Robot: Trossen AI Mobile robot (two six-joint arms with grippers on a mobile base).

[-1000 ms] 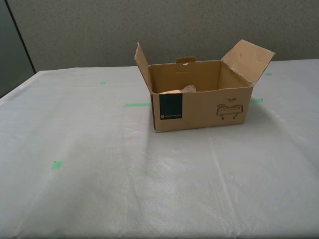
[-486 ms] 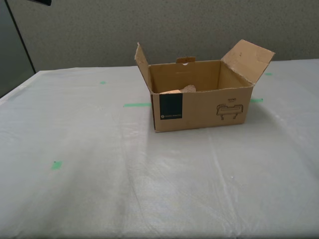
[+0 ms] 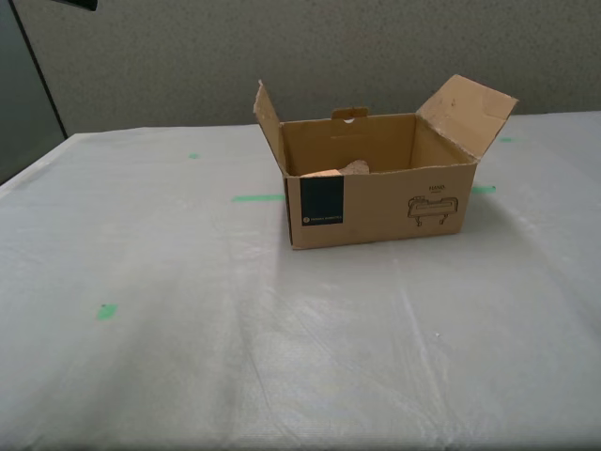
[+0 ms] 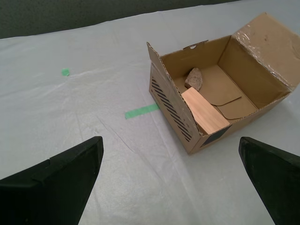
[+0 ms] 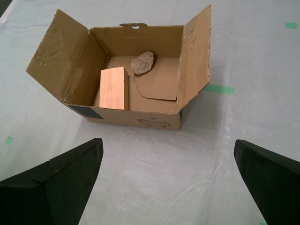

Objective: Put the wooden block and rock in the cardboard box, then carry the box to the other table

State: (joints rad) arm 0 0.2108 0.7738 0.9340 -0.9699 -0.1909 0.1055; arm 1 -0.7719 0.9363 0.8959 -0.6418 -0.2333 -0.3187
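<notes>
in the exterior view, the brown corrugated cardboard box sits with its flaps open on the wide table with the wrinkled pale grey-white covering, a little toward the exterior view's right of centre. a dark teal square label and a line drawing face the camera. small bright green tape marks dot the covering, one strip just beside the box. only the tops of the pale tan wooden block and the pinkish-beige speckled rock show above the near wall. only a dark tip of an arm appears here, at the top left edge.

in the second wrist view, the second gripper hangs above the bare covering, well apart from the box, its black fingers spread wide and empty. the block leans against a side wall inside the box, with the rock just beside it.

in the first wrist view, the first gripper is likewise spread wide with nothing between its fingers, clear of the box. block and rock rest on the box floor.
</notes>
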